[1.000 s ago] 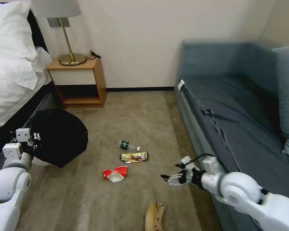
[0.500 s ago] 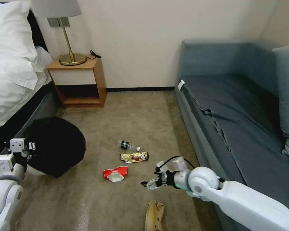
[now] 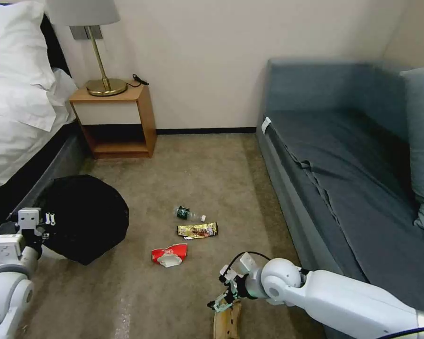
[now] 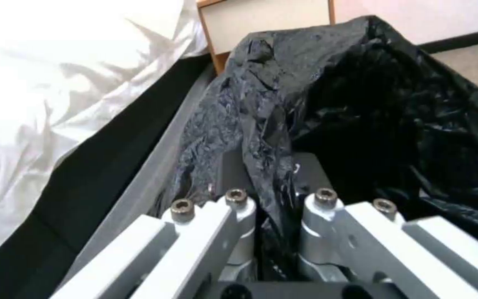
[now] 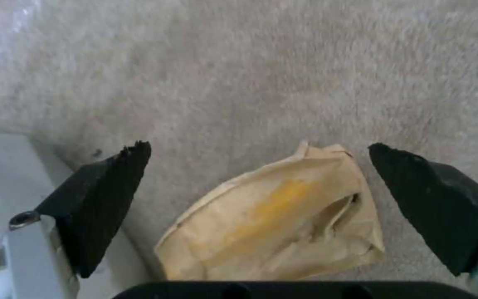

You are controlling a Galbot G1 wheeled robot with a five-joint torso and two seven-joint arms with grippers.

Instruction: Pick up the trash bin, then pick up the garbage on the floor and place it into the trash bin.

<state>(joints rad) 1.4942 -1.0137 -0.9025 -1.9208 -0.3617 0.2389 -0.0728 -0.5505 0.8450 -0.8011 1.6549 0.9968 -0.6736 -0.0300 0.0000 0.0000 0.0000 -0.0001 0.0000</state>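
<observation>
The crumpled brown paper bag is framed between the spread fingers (image 5: 106,199) of the right gripper (image 3: 220,301), untouched. The trash bin (image 3: 82,216) liner is pinched by the closed left gripper (image 4: 272,216).

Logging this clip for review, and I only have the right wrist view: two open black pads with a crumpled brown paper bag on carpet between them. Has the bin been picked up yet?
Observer: The left gripper is shut on the trash bin, pinching its black liner at the rim, beside the bed.
Operator: Is the paper bag the last piece of garbage?
Observer: No. A red-and-white wrapper, a gold wrapper and a small bottle lie on the carpet beyond the paper bag.
Operator: How is the right gripper placed over the paper bag?
Observer: In the head view the right gripper hangs at the paper bag's far end, fingers pointing down.
</observation>
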